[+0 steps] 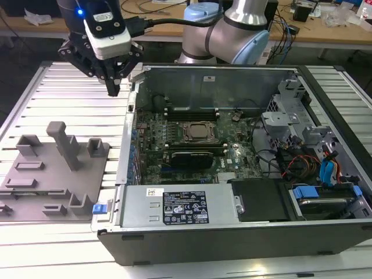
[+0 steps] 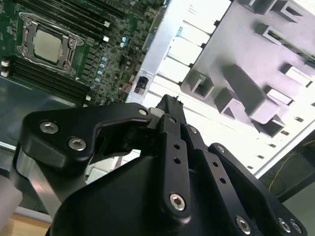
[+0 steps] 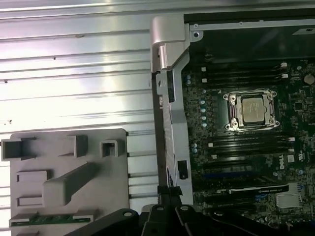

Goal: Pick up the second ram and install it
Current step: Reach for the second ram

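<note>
Hovering claw (image 1: 114, 88) just outside case wall (image 1: 130, 110).

I work in what looks like a robotics lab or electronics workshop. My arm (image 1: 232, 35) stands over a table (image 1: 58, 104) built of slotted aluminium profiles, the kind used for test rigs. On it lies an open computer case (image 1: 232, 247) with its motherboard (image 1: 192, 136) bare. Toward the table's edge at the exterior view's left sits a grey fixture plate (image 1: 35, 192) with moulded holders. Beyond the table's far edge run wooden workbenches (image 1: 331, 35) strewn with cables (image 1: 288, 26) and small electronic parts.
</note>
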Robot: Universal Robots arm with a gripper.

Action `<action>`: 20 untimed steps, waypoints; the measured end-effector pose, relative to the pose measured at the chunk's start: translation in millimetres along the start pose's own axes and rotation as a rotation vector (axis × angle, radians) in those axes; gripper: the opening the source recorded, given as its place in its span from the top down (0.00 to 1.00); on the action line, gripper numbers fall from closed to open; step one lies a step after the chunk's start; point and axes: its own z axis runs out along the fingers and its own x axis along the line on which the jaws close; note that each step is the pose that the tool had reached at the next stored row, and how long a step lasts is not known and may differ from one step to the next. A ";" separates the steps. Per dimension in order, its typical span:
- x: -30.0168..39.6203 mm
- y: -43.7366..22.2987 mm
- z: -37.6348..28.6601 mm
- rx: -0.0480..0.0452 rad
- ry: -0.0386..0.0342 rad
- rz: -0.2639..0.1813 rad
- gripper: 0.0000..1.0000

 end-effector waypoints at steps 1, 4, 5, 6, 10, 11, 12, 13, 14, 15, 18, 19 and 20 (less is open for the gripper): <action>2.4 -0.2 -0.1 0.0000 0.0000 0.000 0.89; 13.7 -1.0 -0.3 0.0000 0.0000 0.000 0.89; 19.4 -1.4 -0.3 0.0000 0.0000 0.000 0.89; 21.6 -1.6 -0.4 0.0000 0.0000 0.000 0.89; 37.8 -2.8 -0.7 0.0000 0.0000 0.000 0.89; 42.4 -3.1 -0.8 0.0000 0.0000 0.000 0.89; 44.2 -3.3 -0.8 0.0000 -0.0001 0.000 0.89; 49.1 -3.7 -0.9 0.0000 0.0000 0.000 0.89; 51.2 -3.8 -0.9 0.0000 0.0000 0.000 0.89; 53.6 -4.0 -0.9 0.0000 -0.0001 0.000 0.89; 64.0 -4.8 -1.2 0.0000 0.0000 0.000 0.89; 69.8 -5.2 -1.3 0.0000 0.0000 0.000 0.89; 73.8 -5.5 -1.3 -0.0001 -0.0001 0.000 0.89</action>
